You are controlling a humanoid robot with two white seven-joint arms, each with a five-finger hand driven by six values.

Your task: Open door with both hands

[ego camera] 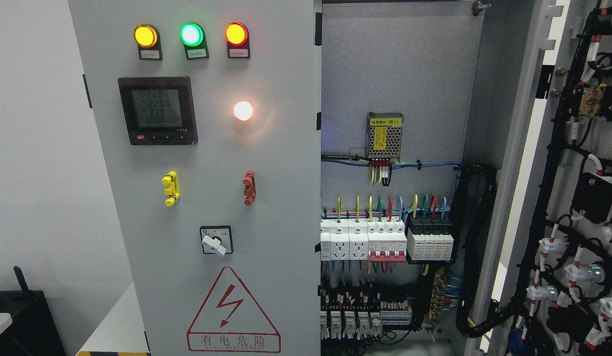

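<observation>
Fingers are nowhere to be seen: neither robot hand shows in the head view, so I cannot tell whether they are released, clenched or grasping anything, and there is nothing to place the cabinet against but the picture itself. The right door (578,198) already stands swung wide at the right edge, its wired inner face turned to us, and the breakers (385,242) and wiring inside lie bare. The left door (197,178), with its lamps (191,34), meter (157,110) and warning triangle (233,311), looks shut. My guess is that half remains; a hand must come up and find its edge.
</observation>
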